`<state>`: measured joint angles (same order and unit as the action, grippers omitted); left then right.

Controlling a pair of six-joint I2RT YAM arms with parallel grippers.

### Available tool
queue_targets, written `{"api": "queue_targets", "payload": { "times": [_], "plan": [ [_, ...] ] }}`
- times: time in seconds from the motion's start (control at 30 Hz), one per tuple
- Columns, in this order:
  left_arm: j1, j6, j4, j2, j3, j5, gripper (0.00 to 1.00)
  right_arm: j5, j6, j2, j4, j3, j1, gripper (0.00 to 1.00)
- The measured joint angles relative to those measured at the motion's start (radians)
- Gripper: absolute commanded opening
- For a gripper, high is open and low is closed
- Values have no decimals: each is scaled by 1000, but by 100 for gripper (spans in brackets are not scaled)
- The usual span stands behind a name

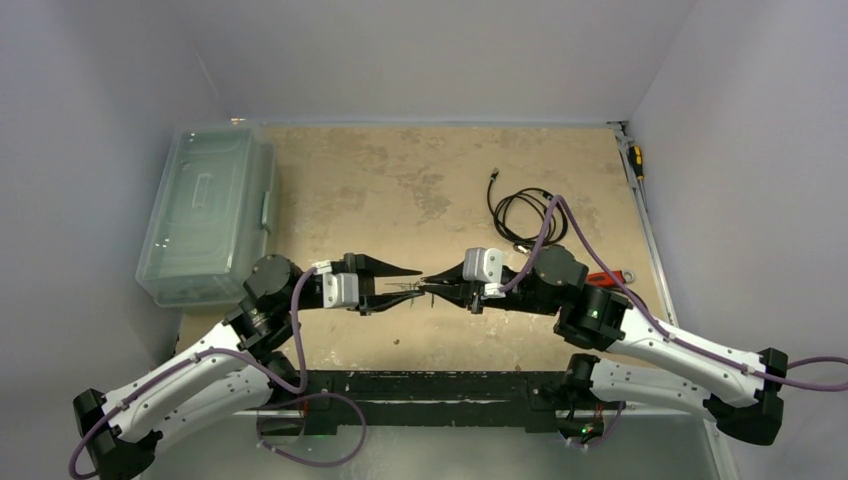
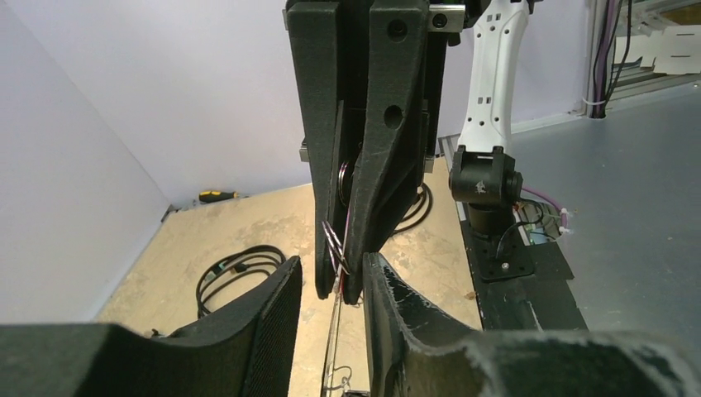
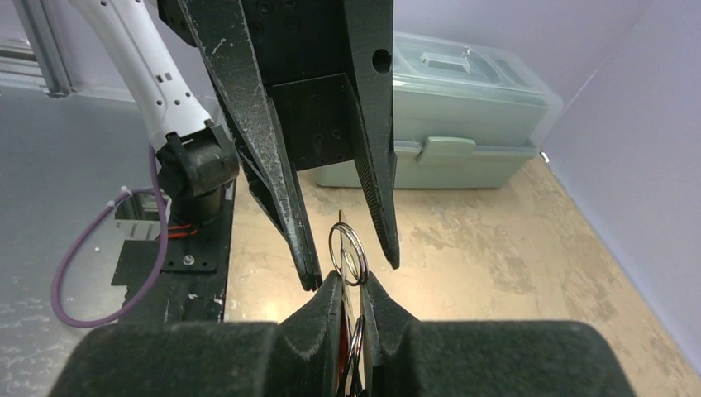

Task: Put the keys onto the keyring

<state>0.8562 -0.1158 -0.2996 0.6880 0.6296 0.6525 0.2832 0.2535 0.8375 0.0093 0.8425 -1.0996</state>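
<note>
Overhead, the left fingers [image 1: 385, 266] and right fingers [image 1: 448, 278] meet tip to tip over the middle of the surface [image 1: 400, 180], and what lies between them is too thin to read. A pale wall lies beyond. A plastic box [image 1: 205, 215] stands left and a black cable [image 1: 520, 212] lies right. From the left wrist, the left fingers stand narrowly apart. From the right wrist, the right fingers pinch the keyring [image 3: 347, 252], with a red key [image 3: 342, 343] barely showing between them.

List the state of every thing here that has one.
right gripper, shut on the keyring
left gripper, open, fingers either side of the keyring
keyring, upright, clamped at its lower part
storage box, lid closed
cable, coiled on the table
</note>
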Motion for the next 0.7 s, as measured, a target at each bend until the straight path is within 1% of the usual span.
{"api": "queue_targets", "payload": {
  "times": [0.17, 0.4, 0.53, 0.57, 0.7],
  "plan": [
    [0, 0, -7, 3, -8, 11, 18, 2, -8, 3, 7, 0, 0, 0],
    [0, 0, -13, 5, -9, 17, 6, 7, -12, 2, 7, 0, 0, 0],
    [0, 0, -15, 7, -11, 22, 6, 19, -15, 2, 7, 0, 1, 0],
    [0, 0, -15, 7, -11, 24, 7, 22, -15, 2, 8, 0, 1, 0],
    [0, 3, -16, 6, -11, 25, 24, 23, -18, 2, 8, 0, 1, 0]
  ]
}}
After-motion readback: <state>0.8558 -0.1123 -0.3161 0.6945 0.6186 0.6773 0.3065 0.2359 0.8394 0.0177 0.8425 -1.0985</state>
